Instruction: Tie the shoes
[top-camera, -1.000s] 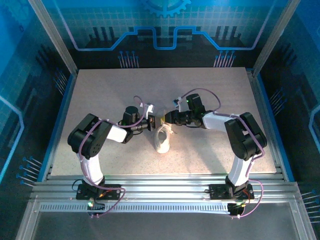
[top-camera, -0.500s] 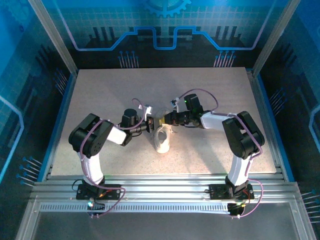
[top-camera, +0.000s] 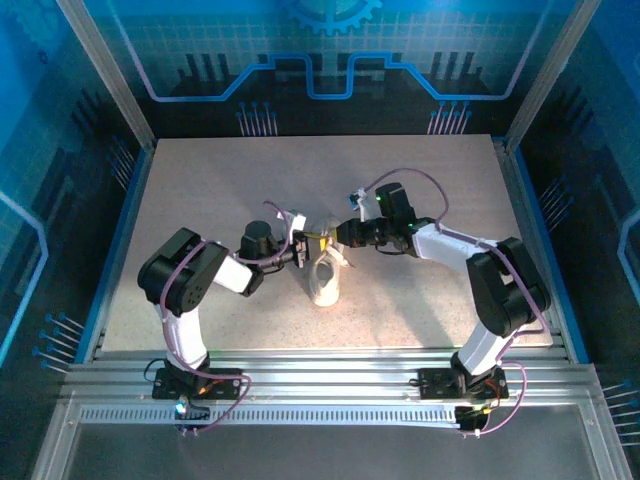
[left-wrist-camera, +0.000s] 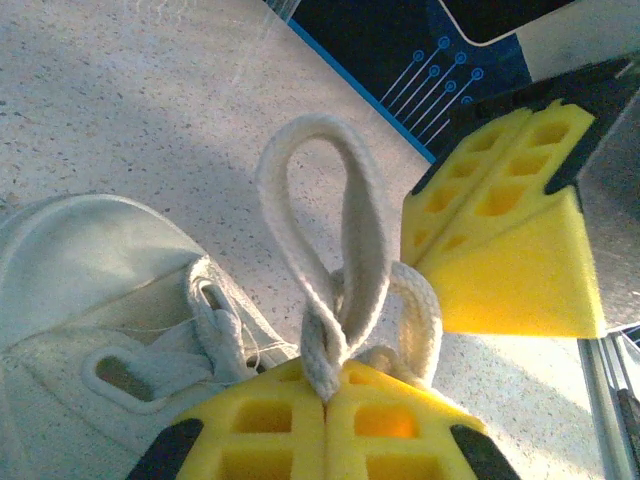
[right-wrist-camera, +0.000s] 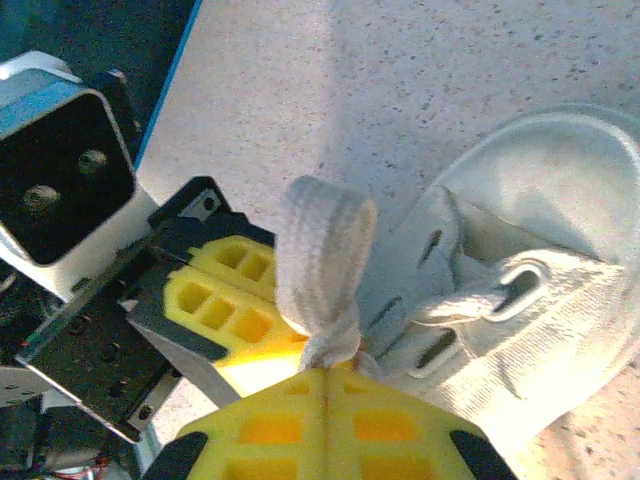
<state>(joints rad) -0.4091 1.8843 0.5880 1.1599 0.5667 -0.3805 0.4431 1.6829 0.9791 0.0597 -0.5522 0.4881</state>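
Observation:
A small white sneaker (top-camera: 324, 281) lies mid-table, toe away from the arm bases. My left gripper (top-camera: 303, 249) and right gripper (top-camera: 331, 238) meet tip to tip just above its laced front. In the left wrist view my left gripper (left-wrist-camera: 328, 392) is shut on the base of an upright white lace loop (left-wrist-camera: 330, 250), with the shoe (left-wrist-camera: 90, 290) to its left and the right gripper's yellow pads (left-wrist-camera: 505, 240) close on the right. In the right wrist view my right gripper (right-wrist-camera: 325, 378) is shut on another lace loop (right-wrist-camera: 318, 265), beside the shoe's eyelets (right-wrist-camera: 500, 310).
The speckled table (top-camera: 200, 190) spreads wide around the shoe. Aluminium frame posts (top-camera: 105, 70) and blue panel walls stand at the sides and back. A metal rail (top-camera: 320, 385) with the arm bases runs along the near edge.
The right arm's elbow has swung out to the right and its gripper has risen slightly. The left gripper has hardly moved. Both are now shut on the laces.

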